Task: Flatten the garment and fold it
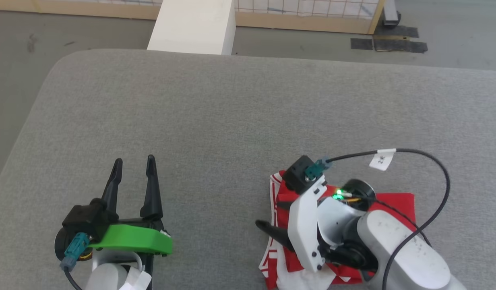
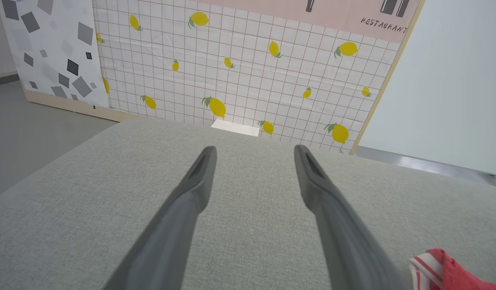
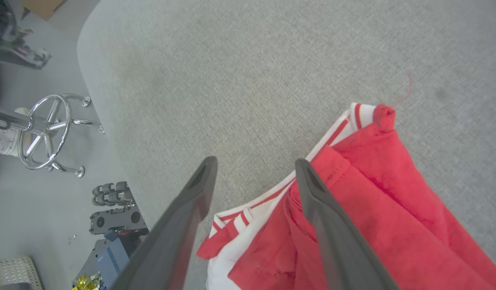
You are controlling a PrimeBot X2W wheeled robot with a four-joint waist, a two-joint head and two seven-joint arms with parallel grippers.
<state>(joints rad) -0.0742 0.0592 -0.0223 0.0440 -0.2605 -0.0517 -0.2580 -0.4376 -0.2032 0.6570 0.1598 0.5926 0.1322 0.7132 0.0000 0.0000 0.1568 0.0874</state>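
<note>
Right gripper [image 3: 254, 165] stood released above the garment [image 3: 373, 193], grasping nothing | left gripper [image 1: 134, 160] likewise released over bare grey cushion [image 1: 232, 112] | garment lay layered, red with white-red trim, at cushion's near right | left wrist view read "RESTAURANT" on pink panel [image 2: 344, 12] | cable tag [image 1: 381, 159] was illegible | right wrist view showed chrome stool base [image 3: 50, 133]

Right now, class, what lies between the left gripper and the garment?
Nothing lies there. In the head view, the stretch from the left gripper across to the garment is bare grey fabric surface.
</note>
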